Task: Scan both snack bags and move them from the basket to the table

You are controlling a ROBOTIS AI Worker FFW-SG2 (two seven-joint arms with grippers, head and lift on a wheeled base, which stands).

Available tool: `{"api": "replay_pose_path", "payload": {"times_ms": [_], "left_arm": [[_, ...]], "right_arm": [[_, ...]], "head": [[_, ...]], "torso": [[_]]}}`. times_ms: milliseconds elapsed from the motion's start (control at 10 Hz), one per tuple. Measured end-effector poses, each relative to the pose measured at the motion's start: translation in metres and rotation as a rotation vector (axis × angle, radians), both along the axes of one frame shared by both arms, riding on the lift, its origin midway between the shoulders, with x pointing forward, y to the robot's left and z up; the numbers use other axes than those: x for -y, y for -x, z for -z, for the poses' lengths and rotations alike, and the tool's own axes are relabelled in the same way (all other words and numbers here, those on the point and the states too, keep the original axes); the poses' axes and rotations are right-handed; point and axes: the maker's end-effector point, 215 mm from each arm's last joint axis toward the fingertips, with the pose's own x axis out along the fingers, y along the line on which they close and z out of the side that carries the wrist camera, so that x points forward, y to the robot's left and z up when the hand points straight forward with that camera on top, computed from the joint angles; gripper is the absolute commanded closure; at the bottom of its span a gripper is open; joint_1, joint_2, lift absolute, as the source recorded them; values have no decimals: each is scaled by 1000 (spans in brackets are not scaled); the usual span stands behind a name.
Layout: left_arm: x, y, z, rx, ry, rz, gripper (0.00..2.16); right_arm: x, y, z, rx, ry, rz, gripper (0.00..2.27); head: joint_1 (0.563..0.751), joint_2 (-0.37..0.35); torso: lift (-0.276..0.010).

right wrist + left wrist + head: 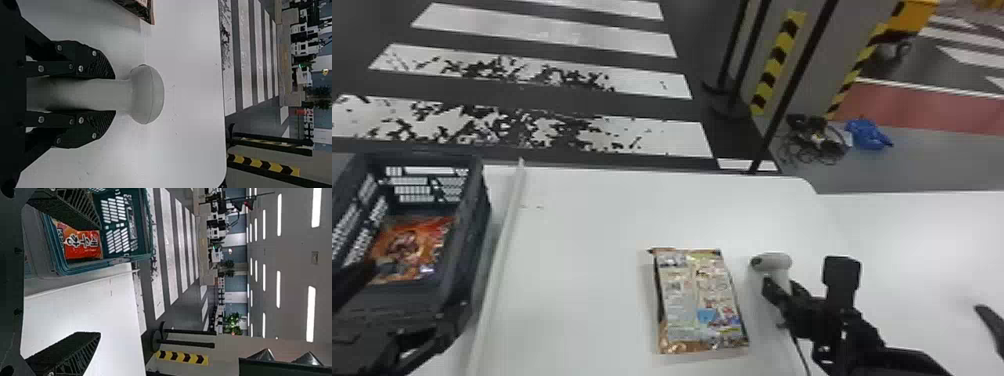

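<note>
In the head view, my left gripper point(372, 270) is at the dark basket point(463, 235) on the left, over an orange snack bag point(414, 247) lying inside. The left wrist view has my left gripper point(96, 282) open, its fingers wide apart, with the orange bag point(83, 244) in the basket point(64, 268). A second snack bag point(699, 300) lies flat on the white table, printed back side up. Right of it, my right gripper point(784, 290) holds the grey scanner point(774, 262). In the right wrist view, my right gripper point(113, 95) is shut on the handle of the scanner point(147, 94).
A raised white strip point(499, 265) runs along the table point(582, 215) between basket and bag. A cable point(800, 350) hangs from the scanner. At the far right edge is a dark curved object point(991, 322). Poles point(794, 85) stand behind the table.
</note>
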Motion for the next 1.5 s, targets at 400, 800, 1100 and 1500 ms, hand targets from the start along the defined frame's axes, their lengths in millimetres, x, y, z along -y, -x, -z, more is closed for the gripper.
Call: {"api": "replay_pose_path", "payload": {"times_ms": [400, 800, 1100, 1500], "left_arm": [[3, 1, 4, -21, -6, 4, 26], [7, 0, 5, -23, -3, 9, 26], [8, -1, 4, -21, -4, 10, 26], [8, -2, 4, -20, -3, 11, 26]], "right_arm": [[0, 8, 0, -6, 3, -3, 6], [-52, 28, -49, 76, 3, -73, 46], [-122, 46, -88, 136, -38, -164, 46], [-183, 52, -74, 66, -41, -248, 70]], "head": [[695, -252], [695, -204], [695, -118], [695, -24]], "torso": [[-98], [-98], [-98], [-98]]}}
